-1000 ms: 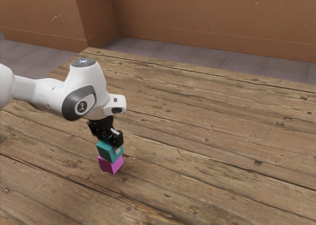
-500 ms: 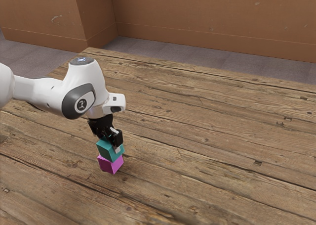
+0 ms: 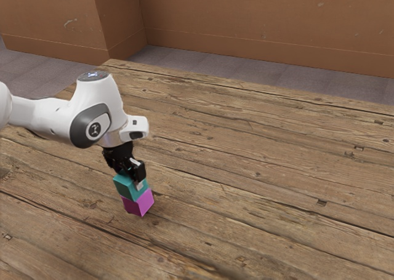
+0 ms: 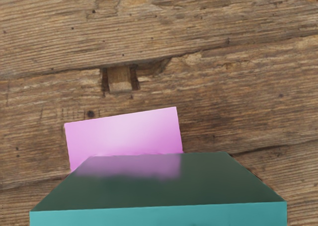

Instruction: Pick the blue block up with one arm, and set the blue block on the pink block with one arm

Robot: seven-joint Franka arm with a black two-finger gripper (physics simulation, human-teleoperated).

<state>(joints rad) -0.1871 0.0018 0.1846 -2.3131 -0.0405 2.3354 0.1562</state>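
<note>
The blue block (image 3: 125,186), teal in colour, sits between the black fingers of my gripper (image 3: 129,176), which is shut on it. It rests on or just above the pink block (image 3: 141,204) and is offset toward the exterior view's left, overhanging that side. The pink block stands on the wooden table (image 3: 258,169). In the wrist view the blue block (image 4: 159,193) lies right under my hand, and part of the pink block's top face (image 4: 124,134) shows beyond it.
The plank table stretches wide toward the exterior view's right and back. Its far edge (image 3: 246,86) meets a grey floor and brown walls. A small rectangular notch (image 4: 119,80) marks the wood just beyond the pink block.
My arm and gripper have shifted toward the exterior view's left, taking the blue block along. The block sat squarely over the pink block before and now overhangs its left side.
</note>
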